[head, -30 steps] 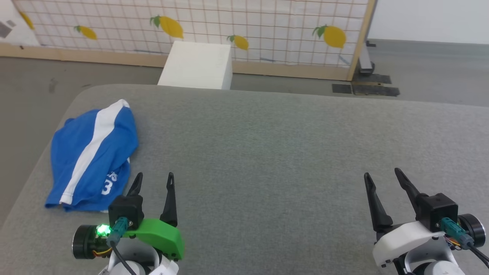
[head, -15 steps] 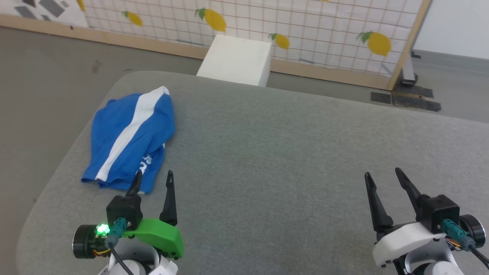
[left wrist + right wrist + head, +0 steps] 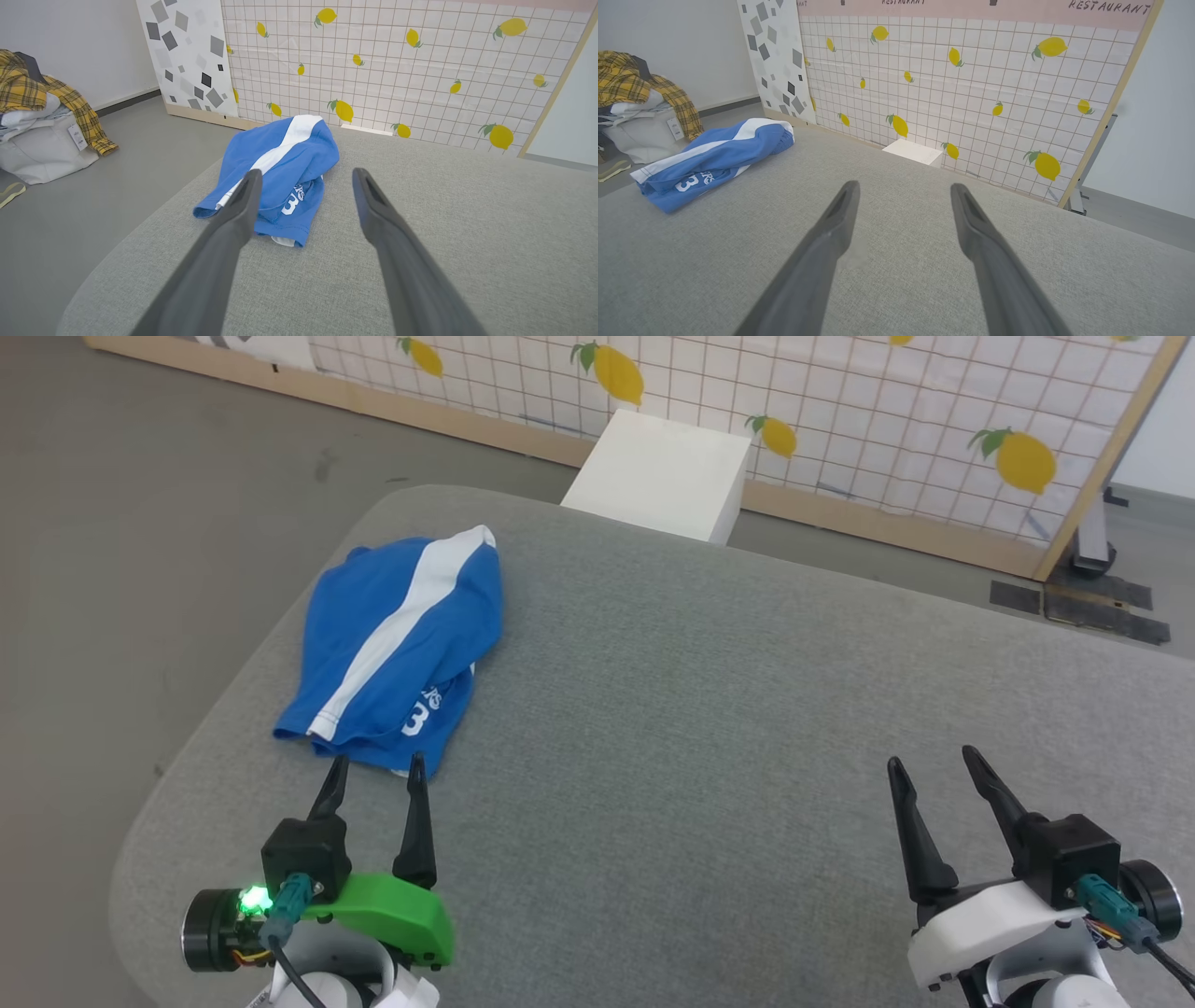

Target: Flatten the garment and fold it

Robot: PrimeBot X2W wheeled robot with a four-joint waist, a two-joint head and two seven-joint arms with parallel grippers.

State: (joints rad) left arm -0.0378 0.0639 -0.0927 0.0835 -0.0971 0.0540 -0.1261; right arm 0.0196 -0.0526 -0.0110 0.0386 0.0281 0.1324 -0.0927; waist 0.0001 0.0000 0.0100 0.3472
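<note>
the shorts [image 3: 401, 635] are lying crumpled on the far left part of the table [image 3: 700, 709], close to its rounded corner. they are showing as a soft, bright blue knit, bunched into a lumpy, roughly oval heap. a smooth white stripe is running along the top from the far end to the near hem, and a white "3" print is sitting on the near right fold. a bit of white cloth is peeking out under the near edge.

the table is wearing a grey, finely woven cover, flat and matte, with rounded edges. beyond it a plain white box [image 3: 663, 476] with square corners is standing on the dull grey floor [image 3: 140, 523]. behind the box, a wood-framed screen [image 3: 840, 401] printed with a grid and yellow lemons is standing.

the left hand [image 3: 378, 761] is hovering just near of the shorts' near hem, its jaws spread wide and holding nothing; whether the tips are touching the cloth i cannot tell. the right hand [image 3: 933, 758] is hanging over bare table well to the right, also spread wide and empty. the fingers [image 3: 415, 821] are long, dark and tapering to points.

counting: one pair of shorts, one stripe in sight, one "3", two hands, four fingers, one box, one screen.
</note>
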